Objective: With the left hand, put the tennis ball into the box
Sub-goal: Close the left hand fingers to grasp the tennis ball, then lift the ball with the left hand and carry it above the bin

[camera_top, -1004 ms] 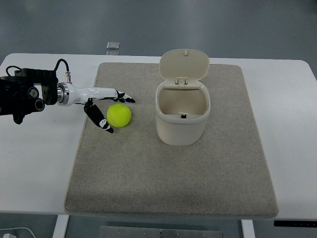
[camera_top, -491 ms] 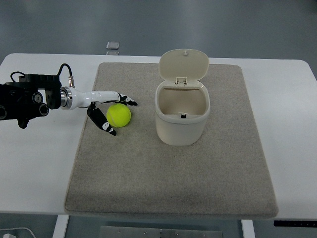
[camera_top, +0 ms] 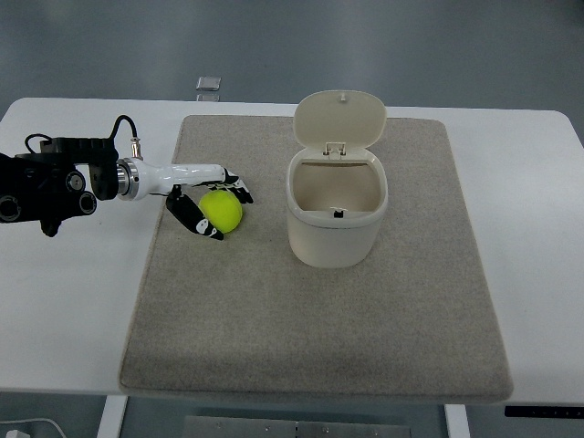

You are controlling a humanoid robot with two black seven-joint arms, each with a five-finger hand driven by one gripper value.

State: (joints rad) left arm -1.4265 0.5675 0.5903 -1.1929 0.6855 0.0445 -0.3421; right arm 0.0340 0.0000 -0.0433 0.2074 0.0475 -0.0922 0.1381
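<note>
Tennis ball (camera_top: 222, 209) on the grey mat (camera_top: 319, 347), left of the box (camera_top: 336, 219). Left hand (camera_top: 208, 198) cupped around it, fingers (camera_top: 193, 217) curling on both sides, touching, not clearly gripping. Box upright on the mat, lid (camera_top: 338, 119) tipped open. White table (camera_top: 64, 301) underneath.

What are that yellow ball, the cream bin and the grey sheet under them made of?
The yellow-green tennis ball looks felt-covered: matte and faintly fuzzy. The cream lidded bin looks like smooth moulded plastic, with a soft sheen and a hinged lid standing open. The grey-beige mat appears to be woven fabric or short-pile carpet, going by its speckled texture. It lies on a white table, probably smooth laminate.
</note>
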